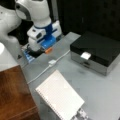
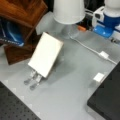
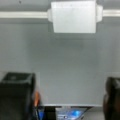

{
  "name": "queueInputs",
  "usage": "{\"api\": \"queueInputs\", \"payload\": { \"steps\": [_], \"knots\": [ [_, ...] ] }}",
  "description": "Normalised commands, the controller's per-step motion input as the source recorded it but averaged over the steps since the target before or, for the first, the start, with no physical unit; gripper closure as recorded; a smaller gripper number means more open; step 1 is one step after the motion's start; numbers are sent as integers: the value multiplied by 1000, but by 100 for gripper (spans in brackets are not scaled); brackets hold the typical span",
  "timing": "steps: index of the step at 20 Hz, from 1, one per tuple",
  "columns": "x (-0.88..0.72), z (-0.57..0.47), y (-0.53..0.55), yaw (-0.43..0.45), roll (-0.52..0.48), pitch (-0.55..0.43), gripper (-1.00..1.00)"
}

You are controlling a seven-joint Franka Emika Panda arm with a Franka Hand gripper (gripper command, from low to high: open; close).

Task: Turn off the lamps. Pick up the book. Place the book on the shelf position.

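The white book point(image 1: 60, 97) point(image 2: 46, 53) leans tilted on a small clear stand on the grey table, in both front views. The shelf position, dark reddish-brown wood point(image 1: 13, 95) point(image 2: 23, 11), stands beside it. A white lamp shade point(image 2: 68, 11) stands behind the book; I cannot tell whether it is lit. Its white cable carries an inline switch point(image 1: 52, 62) point(image 2: 103, 54) point(image 3: 73, 16). My gripper point(image 1: 37, 52) point(image 3: 65, 100) hangs low over the table just short of that switch, open, with nothing between its dark fingers point(image 3: 17, 95).
A black-topped silver box point(image 1: 96, 51) point(image 2: 110, 97) with a small white tag stands at a front view's right. The arm's blue-and-white body point(image 2: 107, 23) rises behind the cable. A small orange part point(image 1: 48, 50) sits by the gripper.
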Motion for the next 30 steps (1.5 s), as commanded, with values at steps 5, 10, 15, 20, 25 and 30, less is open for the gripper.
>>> {"api": "queueInputs", "payload": {
  "steps": [5,10,15,20,25,30],
  "knots": [
    [242,299,-147,99,-44,168,-100],
    [326,271,-198,116,-87,214,-100],
    [412,160,-231,148,-130,267,-100],
    [534,265,-198,162,-114,307,-100],
    [592,374,-167,158,-106,357,-100],
    [642,392,-114,144,-103,403,-100]
  ]
}}
